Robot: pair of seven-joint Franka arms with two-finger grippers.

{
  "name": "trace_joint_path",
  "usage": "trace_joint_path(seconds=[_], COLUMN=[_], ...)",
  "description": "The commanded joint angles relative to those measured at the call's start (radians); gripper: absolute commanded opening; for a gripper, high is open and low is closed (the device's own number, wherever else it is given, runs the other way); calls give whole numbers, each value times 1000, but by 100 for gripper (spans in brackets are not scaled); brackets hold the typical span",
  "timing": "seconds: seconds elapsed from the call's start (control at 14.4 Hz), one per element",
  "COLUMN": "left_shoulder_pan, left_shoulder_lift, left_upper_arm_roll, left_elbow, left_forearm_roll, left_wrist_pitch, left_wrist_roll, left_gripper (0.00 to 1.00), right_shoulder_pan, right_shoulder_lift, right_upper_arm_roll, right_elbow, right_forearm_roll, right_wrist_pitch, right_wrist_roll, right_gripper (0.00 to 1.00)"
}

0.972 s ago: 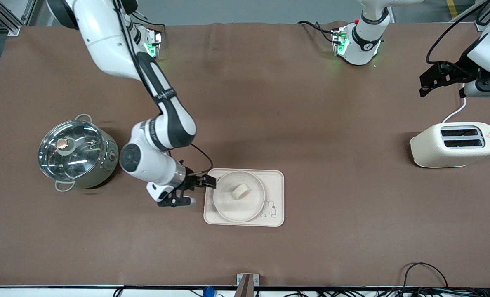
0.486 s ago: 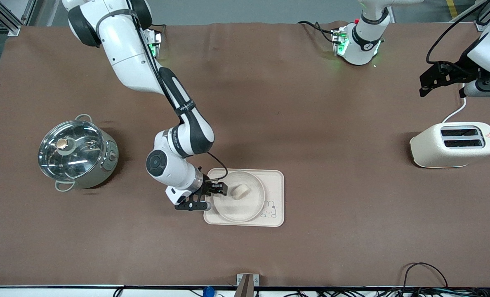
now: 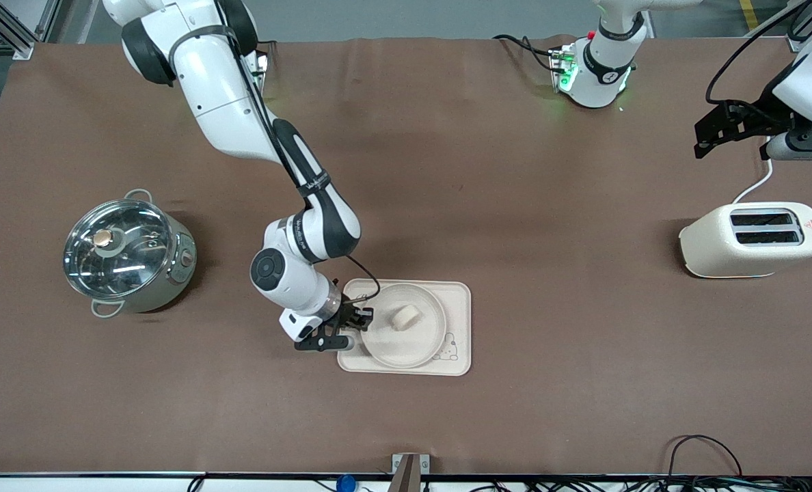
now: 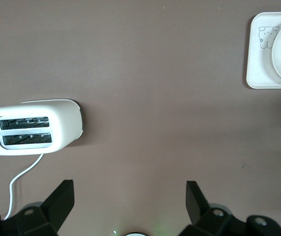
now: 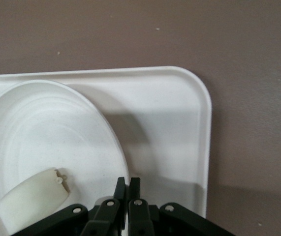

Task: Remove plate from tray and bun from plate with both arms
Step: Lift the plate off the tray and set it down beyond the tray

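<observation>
The round cream plate (image 3: 406, 345) lies on the rectangular cream tray (image 3: 459, 294), covering part of the rabbit drawing. The small pale bun (image 3: 406, 316) rests in the plate. My right gripper (image 3: 363, 320) is shut on the plate's rim at the side toward the right arm's end. In the right wrist view the gripper (image 5: 128, 184) pinches the rim of the plate (image 5: 46, 142), beside the bun (image 5: 29, 199). My left gripper (image 3: 705, 133) is open and empty, and waits high above the table near the toaster. It also shows in the left wrist view (image 4: 129, 196).
A cream toaster (image 3: 751, 239) with a white cord stands at the left arm's end. A steel pot with a glass lid (image 3: 127, 253) stands at the right arm's end. The left wrist view shows the toaster (image 4: 32, 127) and the tray (image 4: 258, 64).
My right gripper has moved in over the tray's edge onto the plate's rim. The plate with the bun has slid toward the left arm's end, over part of the rabbit drawing.
</observation>
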Motion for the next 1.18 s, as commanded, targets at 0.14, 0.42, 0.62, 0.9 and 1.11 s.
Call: trace_joint_path(seconds=[0.14, 0.42, 0.62, 0.9, 1.11], left_shoulder_pan=[-2, -2, -3, -3, -5], left_shoulder_lift=[-3, -3, -3, 5, 40], left_upper_arm_roll=[-4, -8, -10, -14, -17], left_elbow=[13, 11, 11, 5, -8], left_forearm_roll=[16, 16, 16, 16, 13], left_wrist_pitch=[-20, -21, -21, -20, -10], left_wrist_roll=[-6, -4, -6, -9, -36], left_gripper=[100, 100, 100, 100, 100], right_shoulder_pan=[-4, 21, 88, 174, 246], right_shoulder_lift=[-67, -282, -431, -465, -465], right_upper_arm_roll=[-7, -7, -7, -6, -6], right_elbow=[-29, -228, -441, -598, -699], right_forearm_roll=[-11, -11, -11, -11, -11], right_wrist_pitch=[-33, -139, -119, -84, 69], right_wrist_roll=[-54, -57, -59, -78, -79], right_gripper=[0, 0, 0, 0, 0])
